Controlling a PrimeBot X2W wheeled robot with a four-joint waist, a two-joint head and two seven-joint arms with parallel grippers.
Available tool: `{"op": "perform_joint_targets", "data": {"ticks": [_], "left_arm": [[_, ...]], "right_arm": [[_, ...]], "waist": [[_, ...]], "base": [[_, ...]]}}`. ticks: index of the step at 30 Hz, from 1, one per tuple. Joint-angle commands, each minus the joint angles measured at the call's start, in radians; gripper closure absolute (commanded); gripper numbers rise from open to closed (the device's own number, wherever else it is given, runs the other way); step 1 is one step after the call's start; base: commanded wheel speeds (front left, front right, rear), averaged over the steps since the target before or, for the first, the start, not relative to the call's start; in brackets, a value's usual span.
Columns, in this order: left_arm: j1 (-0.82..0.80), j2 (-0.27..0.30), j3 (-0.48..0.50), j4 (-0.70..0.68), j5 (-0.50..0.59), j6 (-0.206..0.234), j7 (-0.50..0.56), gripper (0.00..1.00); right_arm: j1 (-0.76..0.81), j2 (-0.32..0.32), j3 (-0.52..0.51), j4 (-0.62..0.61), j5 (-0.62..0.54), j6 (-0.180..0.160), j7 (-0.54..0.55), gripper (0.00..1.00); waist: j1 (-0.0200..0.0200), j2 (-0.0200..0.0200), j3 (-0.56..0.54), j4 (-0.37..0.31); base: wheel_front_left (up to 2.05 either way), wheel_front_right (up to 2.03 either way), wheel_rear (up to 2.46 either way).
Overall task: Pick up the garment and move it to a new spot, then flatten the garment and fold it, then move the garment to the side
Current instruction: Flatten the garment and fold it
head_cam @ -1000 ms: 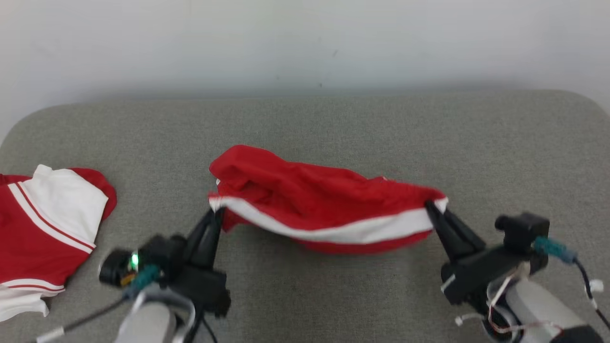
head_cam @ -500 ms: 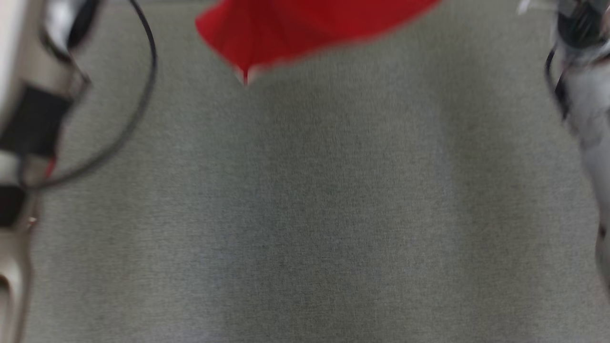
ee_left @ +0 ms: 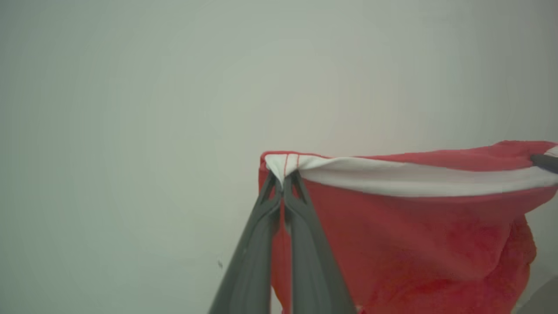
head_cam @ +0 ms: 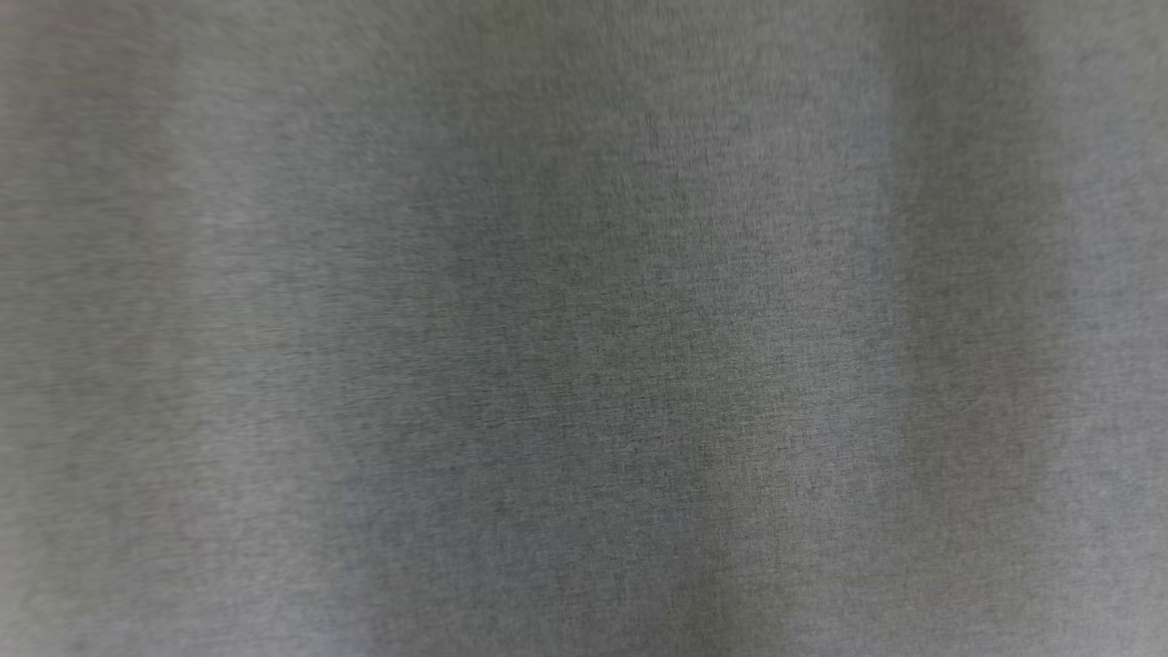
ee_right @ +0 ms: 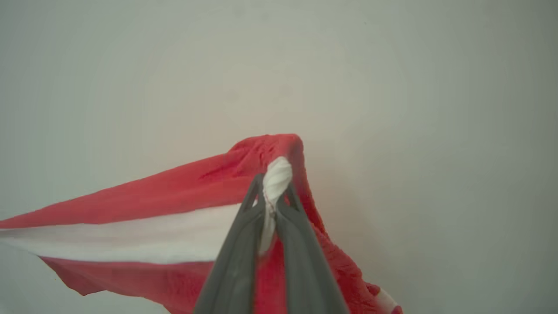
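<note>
The garment is red cloth with a white band along its top edge, hanging in the air before a pale wall. In the left wrist view my left gripper is shut on the band's left corner. The right gripper's dark tip shows at the band's far end. In the right wrist view my right gripper is shut on a bunched white corner of the garment, which stretches away to the left and droops below.
The head view looks down on blurred grey fabric surface. A plain pale wall lies behind the hanging cloth in both wrist views.
The garment has been lifted off the grey surface by both grippers. The head camera has swung down, so garment and arms have left the head view.
</note>
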Motion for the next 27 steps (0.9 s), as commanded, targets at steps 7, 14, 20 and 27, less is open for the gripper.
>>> {"op": "perform_joint_targets", "data": {"ticks": [7,14,20,27], "left_arm": [[0.118,0.022,-0.057,0.031,-0.086,0.003,-0.114,1.00],[0.422,0.063,-0.053,-0.084,-0.132,0.011,-0.147,1.00],[0.800,0.084,0.040,-0.364,-0.126,0.097,-0.147,1.00],[1.210,0.075,0.103,-0.616,-0.122,0.174,-0.147,1.00]], "right_arm": [[0.155,-0.001,0.057,-0.045,0.060,-0.002,-0.050,1.00],[0.448,-0.062,0.132,-0.173,0.155,-0.002,-0.079,1.00],[0.731,-0.137,0.188,-0.332,0.211,-0.002,-0.099,1.00],[1.045,-0.185,0.173,-0.475,0.258,-0.002,-0.127,1.00]], "waist": [[-0.0003,-0.0003,0.019,-0.017],[-0.0003,-0.0003,-0.085,-0.013],[-0.0003,-0.0003,-0.187,-0.002],[-0.0003,-0.0003,-0.284,0.020]], "base": [[0.00,0.00,0.00],[0.00,0.00,0.00],[0.00,0.00,0.00],[0.00,0.00,0.00]]}}
